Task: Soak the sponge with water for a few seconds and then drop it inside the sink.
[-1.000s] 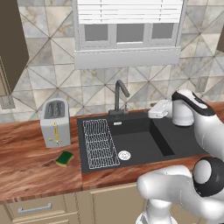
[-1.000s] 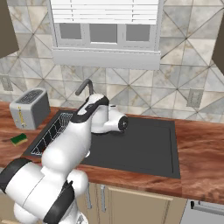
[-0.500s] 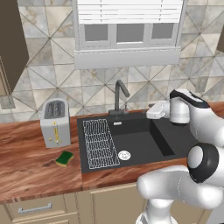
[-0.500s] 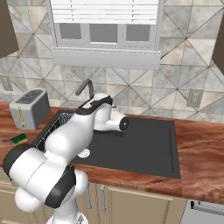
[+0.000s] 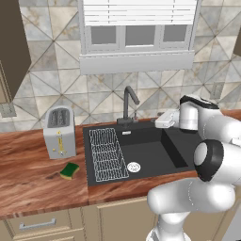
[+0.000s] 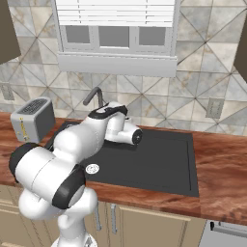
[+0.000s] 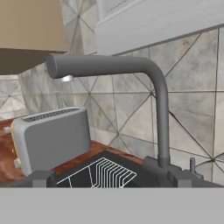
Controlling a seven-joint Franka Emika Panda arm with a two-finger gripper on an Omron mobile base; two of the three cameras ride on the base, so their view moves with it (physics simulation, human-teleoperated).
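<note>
The green and yellow sponge (image 5: 69, 170) lies flat on the wooden counter, in front of the toaster and left of the sink (image 5: 155, 149). My gripper (image 5: 159, 123) hovers over the back right part of the basin, pointing left at the dark gooseneck faucet (image 5: 128, 101), far from the sponge. In the hand view the faucet (image 7: 159, 113) stands close ahead, and the gripper (image 7: 109, 181) is open with nothing between its fingertips (image 7: 39, 178). Water is out of view at the spout. In the right base view the arm covers much of the sink (image 6: 159, 159).
A silver toaster (image 5: 60, 132) stands on the counter left of the sink, also seen as toaster (image 7: 52, 138) and toaster (image 6: 33, 118). A white wire rack (image 5: 107, 154) lies in the basin's left part beside the round drain (image 5: 133, 166). Tiled wall and window sill rise behind the faucet.
My hand has crept a little to the left, toward the faucet, and the arm's elbow has swung round. The sponge has not moved.
</note>
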